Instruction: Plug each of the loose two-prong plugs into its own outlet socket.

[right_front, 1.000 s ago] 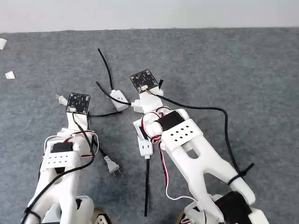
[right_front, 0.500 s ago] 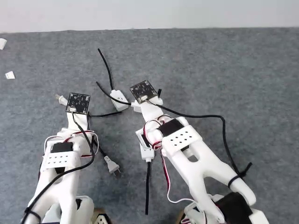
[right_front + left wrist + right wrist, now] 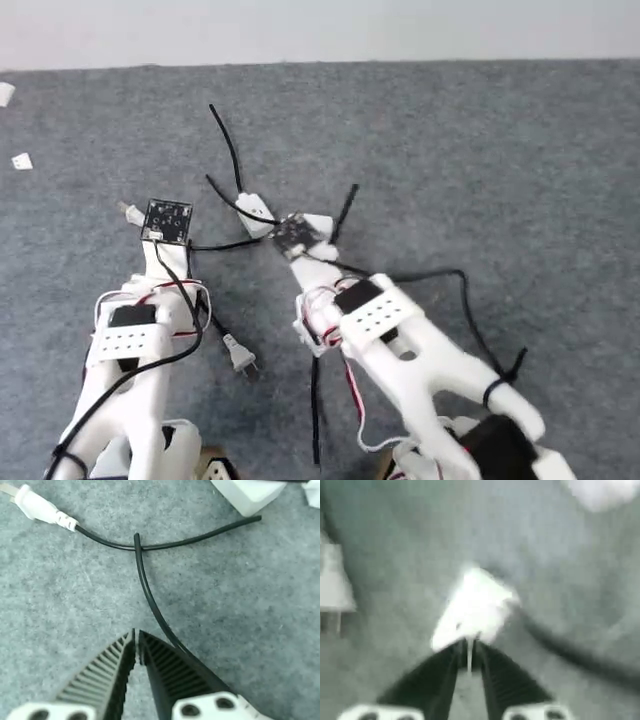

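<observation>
Your left claw [image 3: 136, 647] sits closed and empty beside the black cable [image 3: 150, 595], the white plug [image 3: 37, 507] lying well ahead on the worktop [image 3: 250, 605]; I cannot tell whether your right claw [image 3: 470, 652] grips anything, so steady it at the white block [image 3: 477, 605] and align squarely before pushing

Socket [image 3: 257, 213] behind plug [image 3: 238, 353], both on carpet [image 3: 520, 150]

Open carpet [image 3: 520, 150] right of and beyond the right arm: free passage. Centre cramped: outlet socket [image 3: 257, 213] just beside the right gripper [image 3: 469, 652]. Crossed cables [image 3: 137, 544] lie ahead of the left gripper [image 3: 136, 640], white plug [image 3: 130, 212] to its left. Loose plug [image 3: 238, 355] between the arms.
</observation>
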Robot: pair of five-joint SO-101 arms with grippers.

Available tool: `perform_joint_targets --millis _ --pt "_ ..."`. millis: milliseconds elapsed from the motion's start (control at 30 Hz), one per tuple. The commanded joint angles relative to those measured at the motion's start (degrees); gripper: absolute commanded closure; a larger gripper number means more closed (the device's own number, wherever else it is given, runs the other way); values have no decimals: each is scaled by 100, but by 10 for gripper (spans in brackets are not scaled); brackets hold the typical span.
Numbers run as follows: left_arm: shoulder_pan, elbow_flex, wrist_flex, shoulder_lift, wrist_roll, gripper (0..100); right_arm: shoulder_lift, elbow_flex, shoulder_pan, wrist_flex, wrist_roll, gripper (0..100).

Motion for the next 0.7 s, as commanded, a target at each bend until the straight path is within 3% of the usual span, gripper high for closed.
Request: perform_joint_targets --millis 0,133,533,667 --pt "-26 -66 -167 -141 26 985 -4 -88 -233 127 -334 831" --pt "-26 -75 -167 -141 26 985 -4 -255 -470 119 -712 727" --pt "-26 -57 -273 -141 26 985 699 -791 -215 -180 -1037 743" --pt "-35 -48 -273 -141 26 985 1429 -1556 -4 453 -1046 745"
